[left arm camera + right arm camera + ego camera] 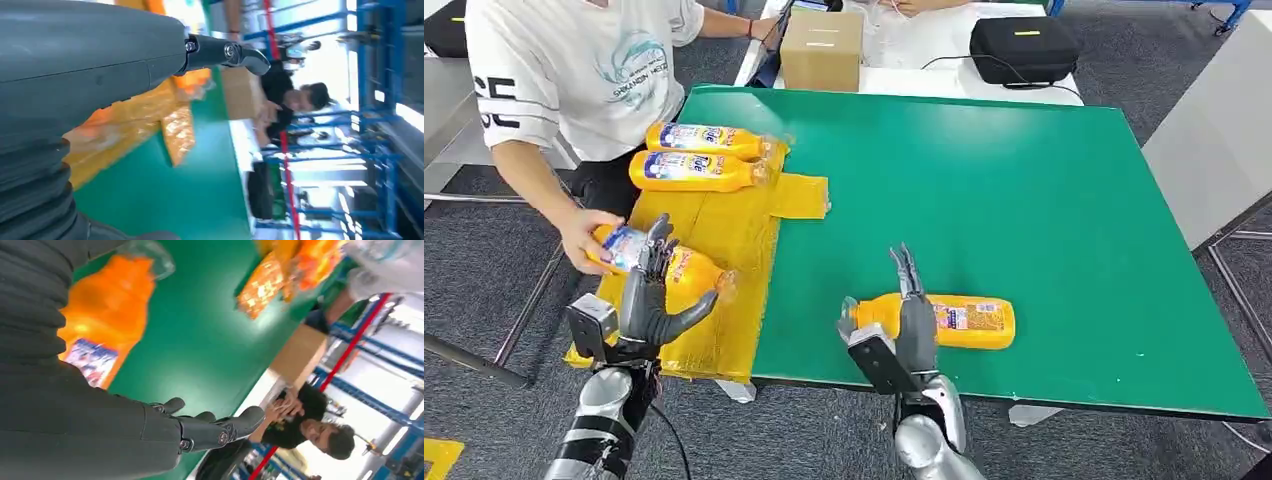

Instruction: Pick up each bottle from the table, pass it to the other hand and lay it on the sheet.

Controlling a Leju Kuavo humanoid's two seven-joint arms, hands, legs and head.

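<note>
Bright, even light (wrist views blurred).

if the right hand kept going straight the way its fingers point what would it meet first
The right hand points away from the robot, over the orange bottle beneath it. Beyond lies only bare green table; the way looks free to the far edge, though its height above the bottle is unclear.

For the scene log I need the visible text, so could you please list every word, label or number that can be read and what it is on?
"SE": large black letters on the sleeve of the person's white T-shirt.
Teal chest print on the T-shirt: too small to read.
Labels on the two bottles on the yellow sheet: blurred.
Label of the bottle on the table: too small.
Label of the bottle in the person's hand: unreadable.
</note>
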